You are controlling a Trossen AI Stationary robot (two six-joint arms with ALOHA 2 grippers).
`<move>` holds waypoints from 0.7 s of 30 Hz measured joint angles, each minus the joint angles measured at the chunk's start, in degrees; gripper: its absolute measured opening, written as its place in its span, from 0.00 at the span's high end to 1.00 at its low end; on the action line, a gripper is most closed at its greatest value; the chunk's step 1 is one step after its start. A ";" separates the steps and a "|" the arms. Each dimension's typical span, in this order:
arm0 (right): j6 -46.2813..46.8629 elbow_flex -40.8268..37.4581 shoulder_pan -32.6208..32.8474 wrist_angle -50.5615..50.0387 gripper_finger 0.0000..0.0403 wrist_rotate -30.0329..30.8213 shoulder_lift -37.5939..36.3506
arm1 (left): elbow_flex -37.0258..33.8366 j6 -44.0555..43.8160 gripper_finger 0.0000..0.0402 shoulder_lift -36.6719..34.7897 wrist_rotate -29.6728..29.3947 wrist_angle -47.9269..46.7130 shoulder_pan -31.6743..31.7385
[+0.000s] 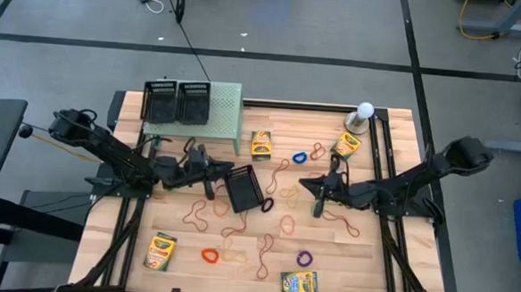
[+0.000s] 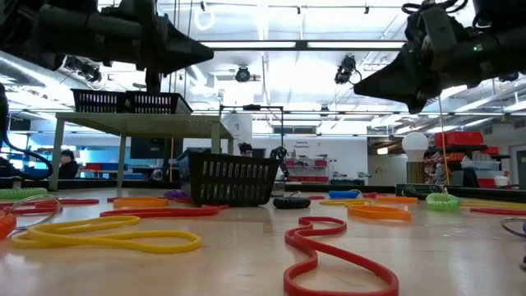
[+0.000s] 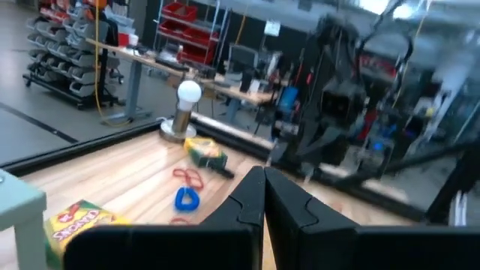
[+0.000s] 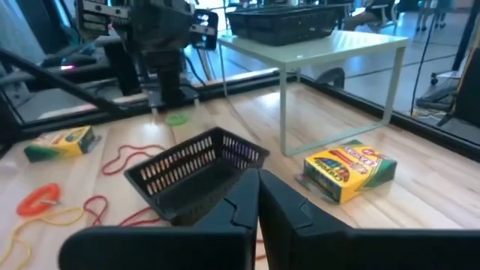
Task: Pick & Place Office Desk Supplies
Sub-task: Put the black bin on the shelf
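Observation:
My left gripper (image 1: 214, 175) (image 3: 262, 196) is shut and hangs above the table just left of a black mesh tray (image 1: 243, 188) (image 2: 234, 178) (image 4: 196, 171) that rests on its base. My right gripper (image 1: 316, 192) (image 4: 257, 196) is also shut and hangs above the table to the tray's right, pointing toward it. Two more mesh trays (image 1: 176, 101) sit on top of the pale green stand (image 1: 227, 108). Crayon boxes lie at the far middle (image 1: 261, 144), far right (image 1: 346, 144), near left (image 1: 160, 251) and near middle (image 1: 299, 283). Coloured rubber bands (image 1: 265, 227) (image 2: 107, 238) are scattered over the wood.
A white globe on a grey base (image 1: 364, 114) (image 3: 186, 101) stands at the far right corner. The stand's legs (image 4: 285, 112) rise at the far left. A raised rim (image 1: 334, 106) runs along the far edge of the table. Bare wood lies at the near right (image 1: 361, 268).

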 joint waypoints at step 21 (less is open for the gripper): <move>1.80 -0.32 0.44 -0.66 0.98 -0.23 -0.11 | 19.79 -2.67 0.98 1.16 17.60 -23.50 3.79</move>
